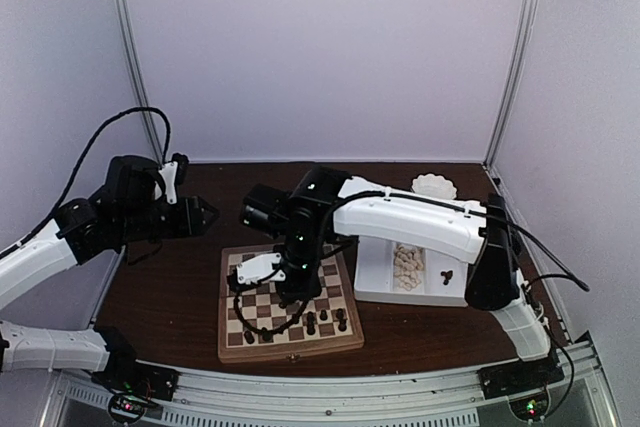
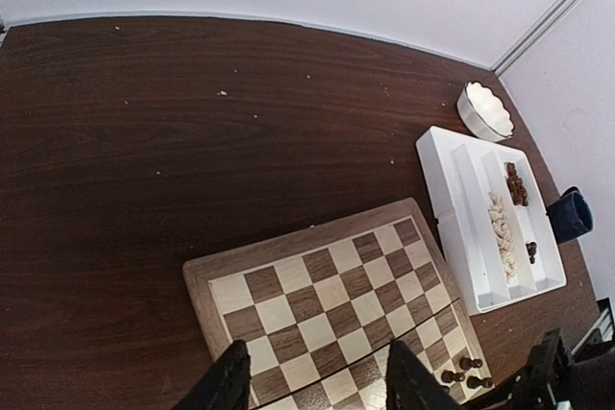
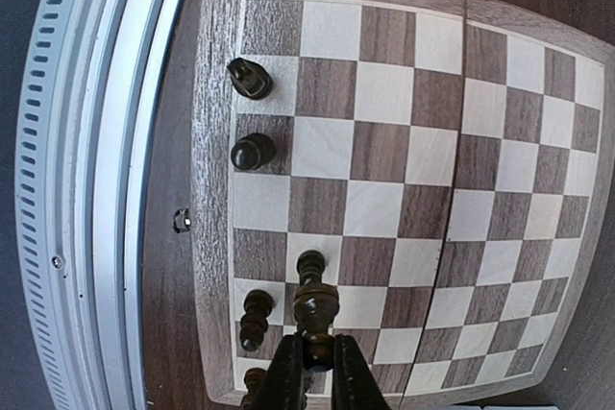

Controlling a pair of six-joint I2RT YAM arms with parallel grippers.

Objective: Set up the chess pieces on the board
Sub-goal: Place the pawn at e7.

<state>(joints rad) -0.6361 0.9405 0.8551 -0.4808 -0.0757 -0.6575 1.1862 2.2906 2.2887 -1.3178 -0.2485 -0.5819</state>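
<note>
Along the near edge of the bench (image 1: 160,287), just behind the metal rail (image 3: 96,180), the board (image 3: 384,141) lies flat with its small clasp (image 3: 181,221) facing the rail. Several dark pieces (image 3: 253,151) stand on the row of squares closest to that edge: two toward the left, then a gap, then a few more toward the right.

Over the squares just behind that row, near the right end of the gap, hangs the right claw (image 3: 317,357), its arm reaching in from the right and bending down over the board. Its fingers are pinched tight on a dark piece (image 3: 315,309), most of which juts out past the fingertips. Whether the piece touches the wood I cannot tell.

Just beside the board's right edge sits a white divided tray (image 1: 372,267). Cream pieces (image 1: 407,267) are heaped in one compartment, and a few more dark ones lie in the compartment to its right.

Farther back on the left, the left claw (image 1: 205,215) hovers above the bench, beyond the board's far left corner. Its wrist view shows the two fingers spread apart with nothing between them and the checkered squares below.

At the back right, behind the tray, a small white bowl (image 1: 435,187) with a scalloped rim rests close to the wall.
</note>
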